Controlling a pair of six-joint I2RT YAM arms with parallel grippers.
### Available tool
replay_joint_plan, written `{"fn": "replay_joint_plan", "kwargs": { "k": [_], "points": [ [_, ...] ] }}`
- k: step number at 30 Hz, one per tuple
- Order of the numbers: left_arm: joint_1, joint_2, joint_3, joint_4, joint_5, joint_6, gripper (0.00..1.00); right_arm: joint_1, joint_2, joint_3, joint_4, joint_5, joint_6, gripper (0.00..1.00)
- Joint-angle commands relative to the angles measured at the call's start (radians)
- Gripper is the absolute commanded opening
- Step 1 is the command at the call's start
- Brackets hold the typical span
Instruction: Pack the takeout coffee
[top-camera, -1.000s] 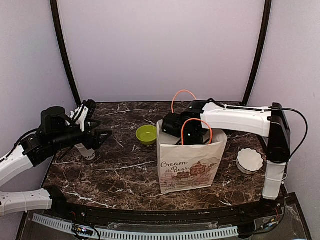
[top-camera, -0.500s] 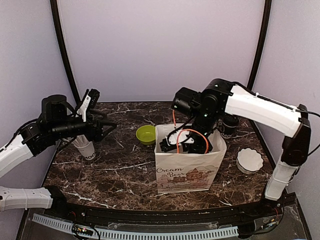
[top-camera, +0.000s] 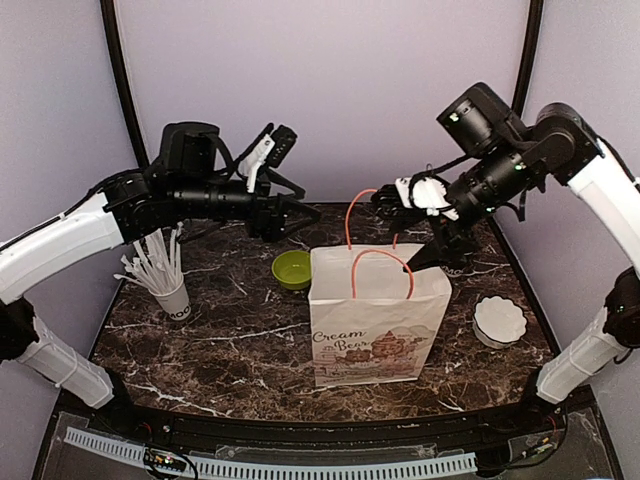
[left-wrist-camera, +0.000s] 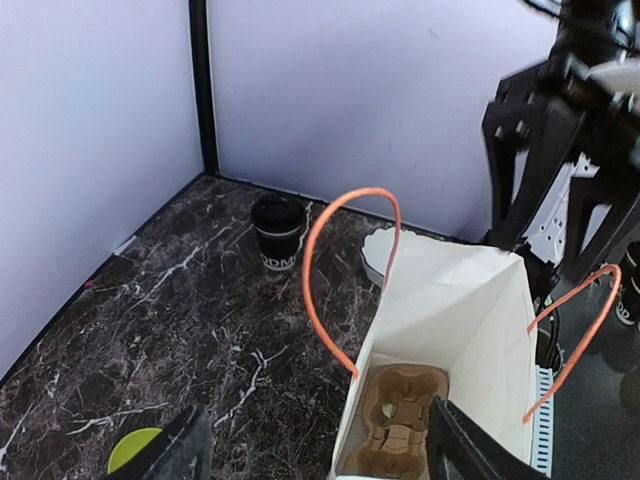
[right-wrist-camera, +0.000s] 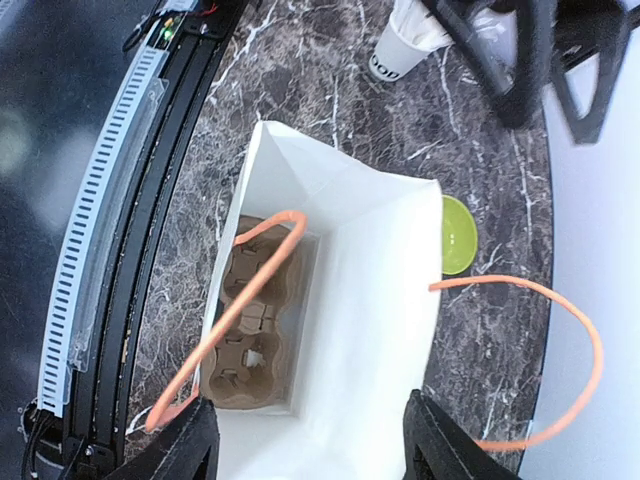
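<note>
Bag (top-camera: 375, 330) printed "Cream Bear"; straw cup (top-camera: 172, 300) marked "MOO". Right fingers (right-wrist-camera: 190, 445) lifted out of bag, spread, empty; left fingers (left-wrist-camera: 175, 450) raised, spread, empty.

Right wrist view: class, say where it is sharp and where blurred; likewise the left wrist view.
Right wrist view: the cup carrier in the paper bag is sharp, the floor at left blurred. Left wrist view: the black cup is sharp, the near fingers soft.
</note>
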Motion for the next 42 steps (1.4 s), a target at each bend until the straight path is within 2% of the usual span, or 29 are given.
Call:
{"fn": "replay_joint_plan", "kwargs": {
  "k": [1, 8, 10, 12, 14, 16, 18, 20, 26, 32, 36, 42],
  "points": [
    [-0.042, 0.137, 0.112, -0.004, -0.031, 0.062, 0.76, -0.087, -0.097, -0.011, 0.05, -0.107, -0.019, 0.65],
    [-0.068, 0.301, 0.264, 0.027, -0.037, 0.061, 0.75, -0.225, -0.206, -0.129, 0.136, -0.173, 0.057, 0.64],
    [-0.069, 0.349, 0.309, 0.019, -0.04, 0.063, 0.69, -0.27, -0.237, -0.168, 0.175, -0.191, 0.085, 0.64],
    [-0.069, 0.389, 0.356, 0.006, -0.031, 0.07, 0.57, -0.317, -0.271, -0.213, 0.231, -0.206, 0.124, 0.64],
    [-0.069, 0.419, 0.401, -0.009, 0.003, 0.078, 0.25, -0.357, -0.295, -0.248, 0.278, -0.206, 0.155, 0.63],
    [-0.07, 0.434, 0.436, -0.021, 0.057, 0.082, 0.05, -0.405, -0.307, -0.286, 0.335, -0.185, 0.187, 0.62],
    [-0.085, 0.426, 0.452, -0.022, 0.11, 0.076, 0.0, -0.461, -0.312, -0.333, 0.405, -0.144, 0.224, 0.6],
    [-0.122, 0.389, 0.451, -0.027, 0.139, 0.091, 0.0, -0.518, -0.306, -0.378, 0.478, -0.122, 0.258, 0.59],
    [-0.295, 0.305, 0.379, -0.114, 0.068, 0.122, 0.0, -0.637, -0.257, -0.44, 0.543, -0.169, 0.295, 0.59],
    [-0.455, 0.224, 0.254, -0.158, -0.113, 0.088, 0.0, -0.65, -0.21, -0.452, 0.544, -0.212, 0.307, 0.59],
    [-0.549, 0.17, 0.189, -0.146, -0.145, 0.059, 0.0, -0.65, -0.201, -0.455, 0.539, -0.245, 0.308, 0.59],
    [-0.596, 0.158, 0.146, -0.132, -0.135, 0.04, 0.0, -0.65, -0.197, -0.469, 0.528, -0.285, 0.302, 0.6]
  ]
}}
